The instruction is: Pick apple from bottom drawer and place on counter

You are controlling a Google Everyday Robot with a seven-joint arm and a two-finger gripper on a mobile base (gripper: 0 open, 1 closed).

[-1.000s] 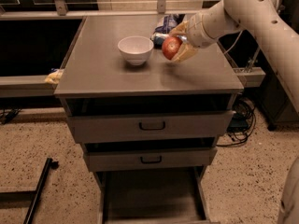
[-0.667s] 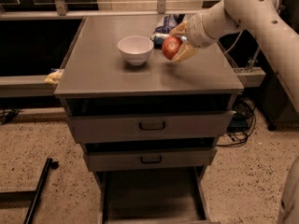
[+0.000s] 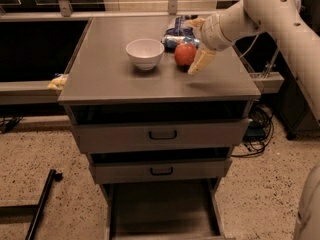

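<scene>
red-orange apple [image 3: 184,54] resting beside open gripper [image 3: 193,48] fingers [image 3: 201,61], back right of counter [image 3: 110,69].

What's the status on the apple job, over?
Tool at apple, over counter, right rear. Bottom drawer open. White bowl just left of apple, blue packet behind.

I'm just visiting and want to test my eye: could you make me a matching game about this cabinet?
1 apple
2 white bowl
3 bottom drawer
4 gripper

A pulled open, near the floor
B red-orange
C left of the apple, on the counter
D at the apple, over the counter's right side

Pairs: 1-B, 2-C, 3-A, 4-D
</scene>
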